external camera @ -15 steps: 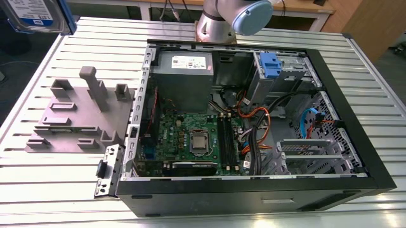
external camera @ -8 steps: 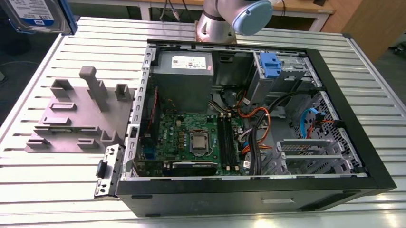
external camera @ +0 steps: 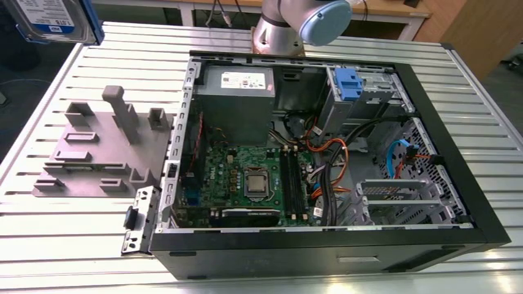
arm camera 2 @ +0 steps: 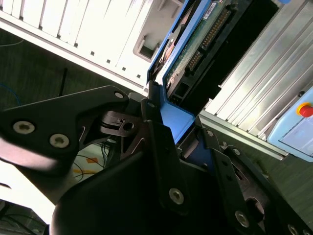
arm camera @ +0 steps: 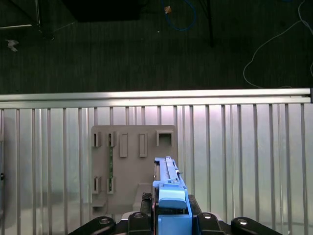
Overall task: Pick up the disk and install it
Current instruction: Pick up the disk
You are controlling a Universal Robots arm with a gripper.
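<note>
The disk [external camera: 53, 18] is cut off at the top corner on the exterior view's left, clear of the slatted table [external camera: 478, 92]. My gripper [arm camera: 170, 210] pinches its blue bracket, edge-on, above the grey fixture [arm camera: 129, 171].

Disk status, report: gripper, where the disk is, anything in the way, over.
Gripper shut on the disk. Disk in the air at the exterior view's upper left, apart from the open computer case. Orange cables lie inside the case.
</note>
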